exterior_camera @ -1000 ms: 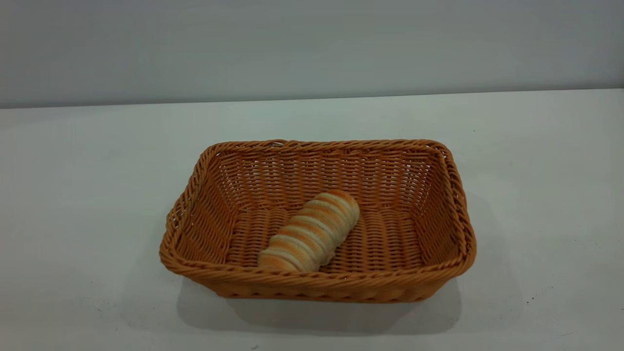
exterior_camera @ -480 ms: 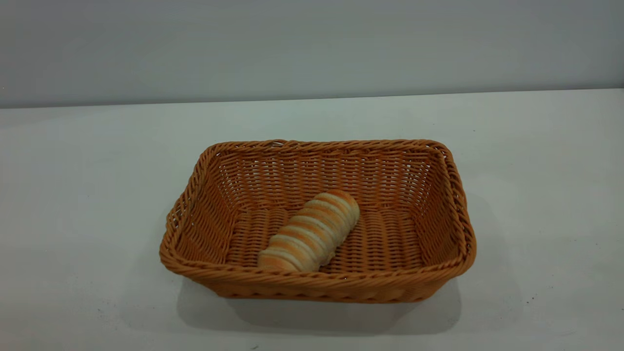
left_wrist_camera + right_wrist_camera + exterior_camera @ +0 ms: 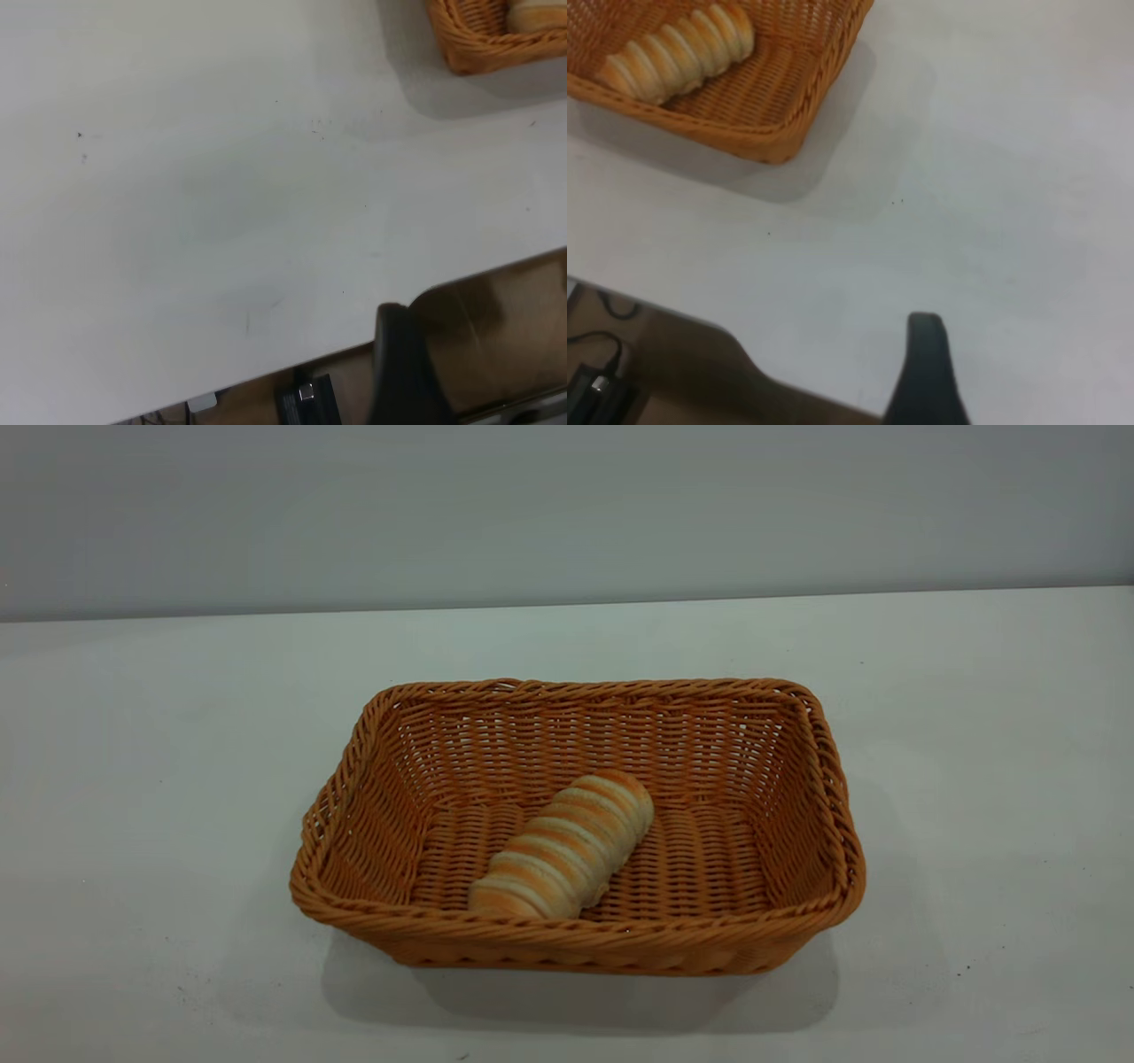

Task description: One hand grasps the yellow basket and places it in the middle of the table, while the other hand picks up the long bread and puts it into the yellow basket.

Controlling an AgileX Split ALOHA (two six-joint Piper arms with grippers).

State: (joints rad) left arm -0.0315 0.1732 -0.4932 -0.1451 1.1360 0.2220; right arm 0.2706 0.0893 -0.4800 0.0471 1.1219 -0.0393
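A plain grey wall [image 3: 567, 505] runs along the bench's far edge. Past the near edge, brownish floor [image 3: 496, 310] with dark cabling [image 3: 594, 354].

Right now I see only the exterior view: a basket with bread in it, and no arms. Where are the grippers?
Observer: The left gripper is at the table's edge, apart from the basket.
Operator: And the right one?
Observer: The right gripper is at the table edge too. The basket and the bread inside it are well clear of it.
Operator: Anything beyond that edge?
Observer: A small black box with a cable lies below it.
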